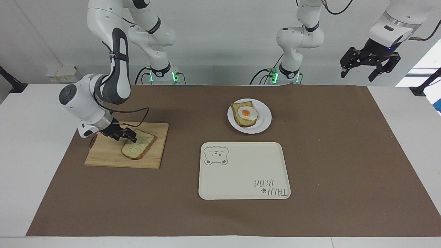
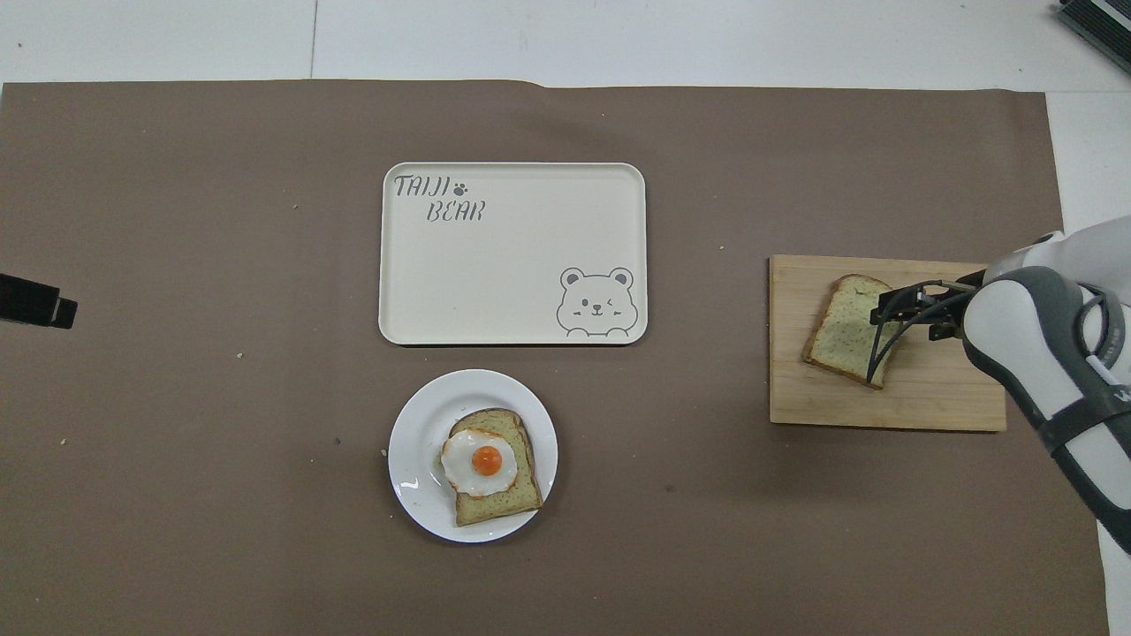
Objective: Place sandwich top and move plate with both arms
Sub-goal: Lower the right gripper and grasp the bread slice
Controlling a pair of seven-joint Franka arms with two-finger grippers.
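The sandwich top (image 1: 140,147) (image 2: 844,334), a plain speckled slice, lies flat on a wooden cutting board (image 1: 103,153) (image 2: 928,397) toward the right arm's end of the table. My right gripper (image 1: 128,136) (image 2: 886,314) is tilted low over the board and open, its fingertips at the slice's edge. The white plate (image 1: 264,121) (image 2: 413,433) sits mid-table near the robots and carries a bread slice with a fried egg (image 1: 245,113) (image 2: 484,464). My left gripper (image 1: 358,76) (image 2: 35,300) waits high above the left arm's end of the table, open and holding nothing.
A cream rectangular tray with a bear drawing (image 1: 241,172) (image 2: 512,283) lies farther from the robots than the plate. A brown mat (image 1: 344,155) covers most of the white table. A cable loops from the right wrist above the board.
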